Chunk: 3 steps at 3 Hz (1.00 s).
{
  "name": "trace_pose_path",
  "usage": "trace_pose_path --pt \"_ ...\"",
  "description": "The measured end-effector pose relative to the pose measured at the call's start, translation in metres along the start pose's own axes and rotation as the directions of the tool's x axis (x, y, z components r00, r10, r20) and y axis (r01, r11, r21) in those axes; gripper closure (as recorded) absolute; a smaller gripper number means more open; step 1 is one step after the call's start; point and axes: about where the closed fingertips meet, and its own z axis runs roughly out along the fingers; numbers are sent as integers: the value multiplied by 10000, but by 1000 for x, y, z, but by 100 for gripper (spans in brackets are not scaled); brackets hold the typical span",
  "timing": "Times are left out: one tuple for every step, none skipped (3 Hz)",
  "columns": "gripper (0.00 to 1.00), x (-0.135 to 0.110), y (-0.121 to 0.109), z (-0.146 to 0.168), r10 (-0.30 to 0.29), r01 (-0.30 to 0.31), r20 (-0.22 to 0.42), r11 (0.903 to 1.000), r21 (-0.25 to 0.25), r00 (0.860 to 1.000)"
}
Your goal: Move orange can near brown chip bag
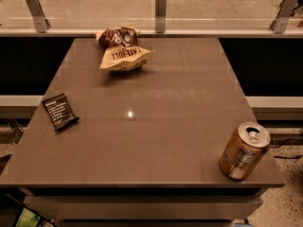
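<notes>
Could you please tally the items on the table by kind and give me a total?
Drink cans: 1, the orange can, near right corner.
Snack bags: 1, the brown chip bag, far side.
Flat packets: 1, the black packet, left edge.
Total: 3
The gripper is not in view.

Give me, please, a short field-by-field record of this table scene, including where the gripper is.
surface: brown table
orange can: standing at the near right corner, close to the edge
brown chip bag: far side, left of centre
black packet: lying flat near the left edge
gripper: not in view
task state: can and bag at opposite ends, move not yet done
</notes>
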Motion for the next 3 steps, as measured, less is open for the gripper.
trace_pose_path --pt "0 -6 0 9 242 -312 1369 9983 495 9903" --pt "0 -6 0 9 238 -307 1347 9983 491 9906" --pt "0 -5 1 17 474 -545 1650 9978 383 9851"
